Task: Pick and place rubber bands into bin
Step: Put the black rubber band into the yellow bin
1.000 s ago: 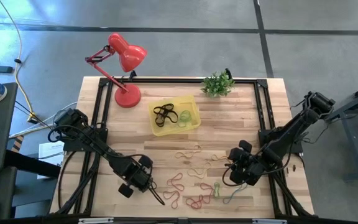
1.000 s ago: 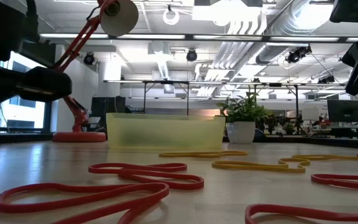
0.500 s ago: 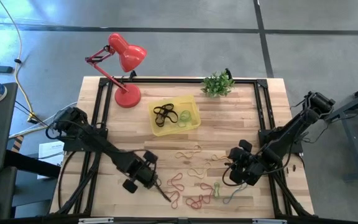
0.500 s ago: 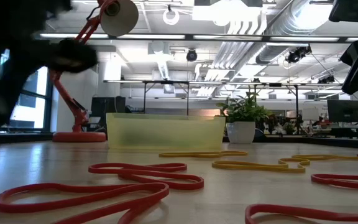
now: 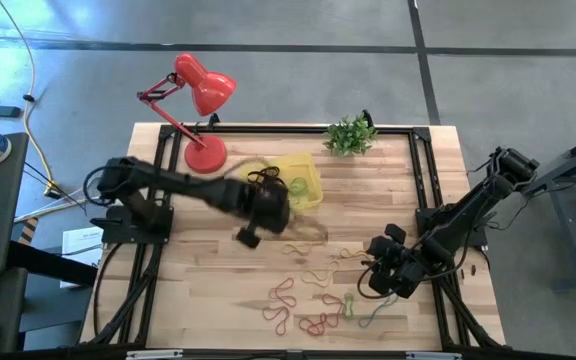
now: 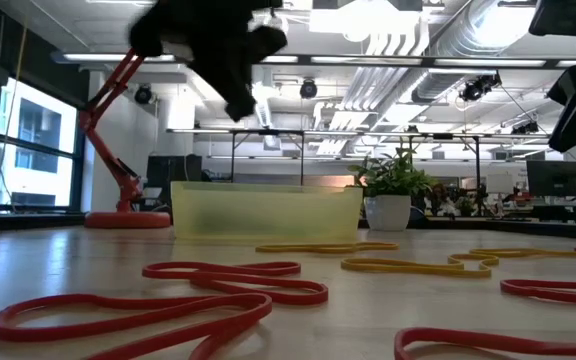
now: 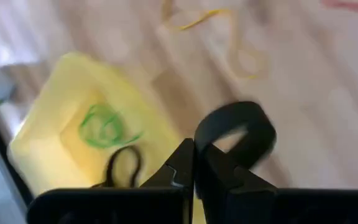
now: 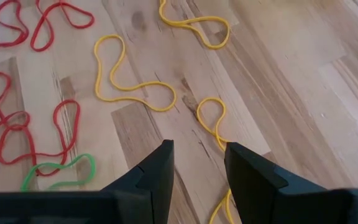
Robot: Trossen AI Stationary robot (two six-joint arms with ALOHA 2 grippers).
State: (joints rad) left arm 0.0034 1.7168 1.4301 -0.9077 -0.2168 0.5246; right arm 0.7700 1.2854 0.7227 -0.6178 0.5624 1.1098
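- The left gripper (image 7: pixel 194 163) hung in the air with its fingers pressed together on a large black rubber loop (image 7: pixel 238 127), which curled out just beyond the fingertips.
- Just ahead of that gripper lay the shallow translucent yellow plastic bin (image 5: pixel 306 173), already holding a green band (image 7: pixel 104 126) and a black band (image 7: pixel 124 166).
- The right gripper (image 8: pixel 197 163) hovered low with its fingers parted and nothing between them; a thin yellow band (image 8: pixel 213 121) lay on the wooden table (image 5: pixel 388 180) directly ahead of it.
- Judged from this, the task was partly done: many red, yellow and green bands (image 5: pixel 313 300) lay loose on the wood, to the right of the left gripper.
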